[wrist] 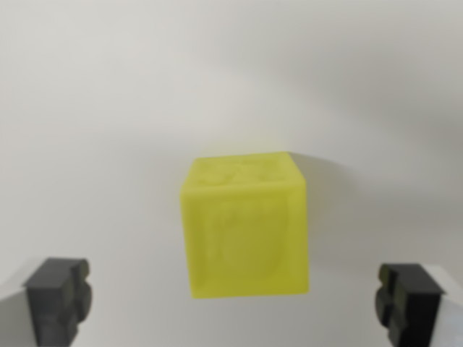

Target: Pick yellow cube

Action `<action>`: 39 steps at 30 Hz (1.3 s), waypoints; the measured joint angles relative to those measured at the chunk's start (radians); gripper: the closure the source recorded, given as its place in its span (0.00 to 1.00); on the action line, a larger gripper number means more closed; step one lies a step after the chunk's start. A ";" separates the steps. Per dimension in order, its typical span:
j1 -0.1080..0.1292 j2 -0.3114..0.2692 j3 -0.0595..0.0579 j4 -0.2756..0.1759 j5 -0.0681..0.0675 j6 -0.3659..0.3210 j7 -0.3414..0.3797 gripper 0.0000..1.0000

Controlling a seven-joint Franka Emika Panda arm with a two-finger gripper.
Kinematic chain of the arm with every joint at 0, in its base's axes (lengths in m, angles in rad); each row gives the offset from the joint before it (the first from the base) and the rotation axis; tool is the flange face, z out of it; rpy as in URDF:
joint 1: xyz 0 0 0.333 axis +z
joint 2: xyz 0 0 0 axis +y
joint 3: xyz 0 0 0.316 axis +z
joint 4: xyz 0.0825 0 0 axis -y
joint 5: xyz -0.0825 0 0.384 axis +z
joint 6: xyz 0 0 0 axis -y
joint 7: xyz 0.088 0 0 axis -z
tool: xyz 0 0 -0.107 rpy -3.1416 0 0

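A yellow cube (244,225) rests on a plain white surface (108,108), filling the middle of the wrist view and slightly blurred. My gripper (235,303) is open, its two dark fingertips (59,298) showing at the bottom left and bottom right corners. The cube lies between the lines of the two fingers, a little beyond their tips, with wide gaps on both sides. Nothing is held.
Only the white surface surrounds the cube, with a soft shadow (325,181) to the cube's right.
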State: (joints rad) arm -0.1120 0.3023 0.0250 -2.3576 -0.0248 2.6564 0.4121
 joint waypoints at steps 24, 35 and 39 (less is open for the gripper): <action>-0.022 0.135 0.000 -0.009 -0.008 0.145 -0.068 0.00; -0.025 0.205 0.000 0.009 -0.017 0.197 -0.068 0.00; -0.026 0.209 0.000 0.010 -0.018 0.200 -0.069 1.00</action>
State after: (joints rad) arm -0.1380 0.5110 0.0250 -2.3475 -0.0426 2.8566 0.3429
